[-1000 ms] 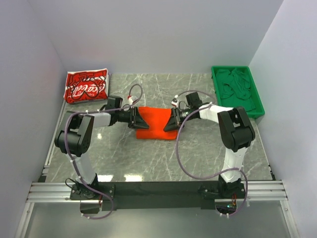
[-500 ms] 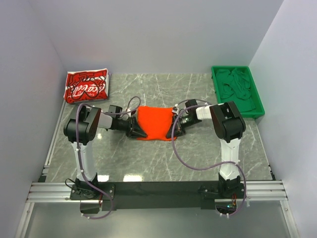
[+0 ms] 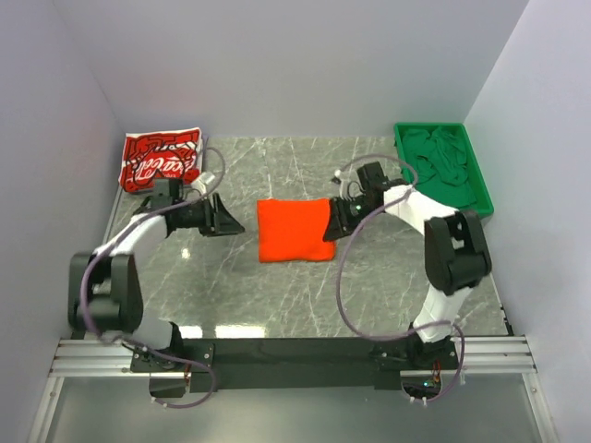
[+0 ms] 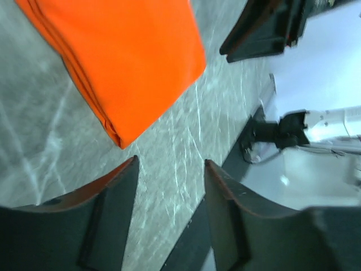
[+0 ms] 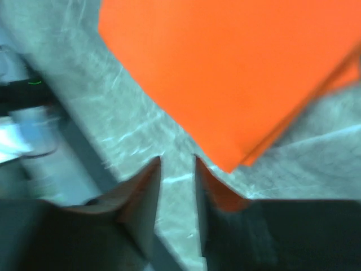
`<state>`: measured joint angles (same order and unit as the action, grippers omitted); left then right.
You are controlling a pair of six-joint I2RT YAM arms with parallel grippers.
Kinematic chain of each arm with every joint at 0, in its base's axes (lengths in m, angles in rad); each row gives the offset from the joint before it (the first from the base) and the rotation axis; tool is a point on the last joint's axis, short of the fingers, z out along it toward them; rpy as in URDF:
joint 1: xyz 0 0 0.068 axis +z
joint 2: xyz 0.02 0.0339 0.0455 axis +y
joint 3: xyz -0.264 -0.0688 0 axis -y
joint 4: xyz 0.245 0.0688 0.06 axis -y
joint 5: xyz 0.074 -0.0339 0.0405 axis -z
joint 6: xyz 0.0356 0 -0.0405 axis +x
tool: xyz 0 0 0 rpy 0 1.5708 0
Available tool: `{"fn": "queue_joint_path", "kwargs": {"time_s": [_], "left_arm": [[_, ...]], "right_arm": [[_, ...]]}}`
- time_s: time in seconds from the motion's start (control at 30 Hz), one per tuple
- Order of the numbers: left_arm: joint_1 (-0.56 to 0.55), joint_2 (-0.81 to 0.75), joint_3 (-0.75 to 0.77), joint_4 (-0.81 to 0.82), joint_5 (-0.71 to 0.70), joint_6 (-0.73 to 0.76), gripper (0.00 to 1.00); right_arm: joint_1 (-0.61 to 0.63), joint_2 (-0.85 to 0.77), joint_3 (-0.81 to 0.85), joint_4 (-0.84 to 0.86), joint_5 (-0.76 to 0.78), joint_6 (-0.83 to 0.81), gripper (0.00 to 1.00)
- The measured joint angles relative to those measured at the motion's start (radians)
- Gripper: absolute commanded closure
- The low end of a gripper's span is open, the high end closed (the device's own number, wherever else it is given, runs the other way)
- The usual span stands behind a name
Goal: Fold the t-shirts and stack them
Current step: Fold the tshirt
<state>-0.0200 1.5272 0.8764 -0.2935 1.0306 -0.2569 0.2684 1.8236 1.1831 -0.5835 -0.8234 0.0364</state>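
The orange t-shirt [image 3: 294, 230] lies flat on the marble table [image 3: 277, 295] as a compact rectangle. Its layered edges sit evenly stacked in the left wrist view, so the fold looks finished. The 2 grippers flank it above the table on opposite sides, which would suit taking it by both edges to carry. The right gripper [image 3: 330, 228] is at the orange shirt's right edge, and whether it touches the cloth I cannot tell. Its fingers are nearly together, with only a sliver of bare marble between them and the shirt's corner just ahead, so it holds nothing. The left gripper [image 3: 228, 222] is left of the orange shirt and apart from it, its jaws spread wide over bare table. The red t-shirt [image 3: 162, 159] lies folded back-left of the orange one, well apart, so stacking is not yet done. A green tray [image 3: 429, 126] holding green cloth [image 3: 443, 161] stands back-right of the orange shirt
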Motion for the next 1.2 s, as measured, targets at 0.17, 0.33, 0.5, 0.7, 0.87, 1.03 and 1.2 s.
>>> {"fn": "queue_joint_path", "kwargs": {"time_s": [0.17,0.33,0.5,0.7,0.87,1.03,1.2], "left_arm": [[0.081,-0.213,-0.049,0.014,-0.053,-0.069,0.35],[0.192,-0.281,-0.099,0.024,-0.105,-0.166,0.34],[0.299,-0.319,-0.163,0.026,-0.137,-0.258,0.32],[0.320,-0.325,-0.164,0.022,-0.164,-0.280,0.32],[0.325,-0.318,-0.164,0.017,-0.203,-0.279,0.31],[0.325,-0.309,-0.164,0.016,-0.217,-0.283,0.27],[0.325,-0.287,-0.185,0.043,-0.218,-0.306,0.27]], "right_arm": [[0.250,-0.136,0.061,0.071,0.280,-0.089,0.36],[0.542,-0.111,0.102,0.134,0.539,-0.193,0.41],[0.682,-0.008,0.129,0.204,0.761,-0.279,0.48],[0.759,0.070,0.127,0.267,0.882,-0.344,0.51],[0.783,0.117,0.128,0.303,0.924,-0.353,0.53],[0.790,0.177,0.136,0.354,0.970,-0.363,0.62],[0.790,0.190,0.136,0.374,0.995,-0.376,0.95]]}}
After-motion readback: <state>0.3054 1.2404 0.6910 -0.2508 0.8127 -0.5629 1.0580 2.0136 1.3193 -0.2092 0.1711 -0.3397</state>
